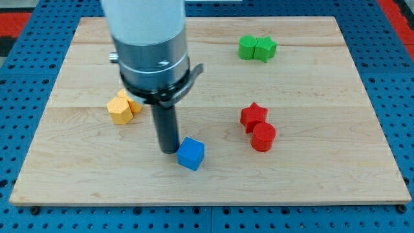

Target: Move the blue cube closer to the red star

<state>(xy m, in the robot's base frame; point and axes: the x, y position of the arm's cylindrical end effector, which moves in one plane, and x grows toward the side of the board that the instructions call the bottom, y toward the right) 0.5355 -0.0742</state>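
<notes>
Wooden bench (310, 175) sits on blue pegboard (19, 71). No jaws on this tool (plain rod), so nothing opens or grips; my tip (168, 151) touches the blue cube (191, 154) on its left. Red star (253, 116) is off right, touching a red cylinder (263, 138). Green pair (256, 48) up top, yellow blocks (123, 107) left.

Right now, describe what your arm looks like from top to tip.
A wide white cylinder at the view's top, then a silver-grey metal band, then a black clamp collar. Below hangs a straight dark rod; my tip sits just left of the blue cube. No cables or markings show.
</notes>
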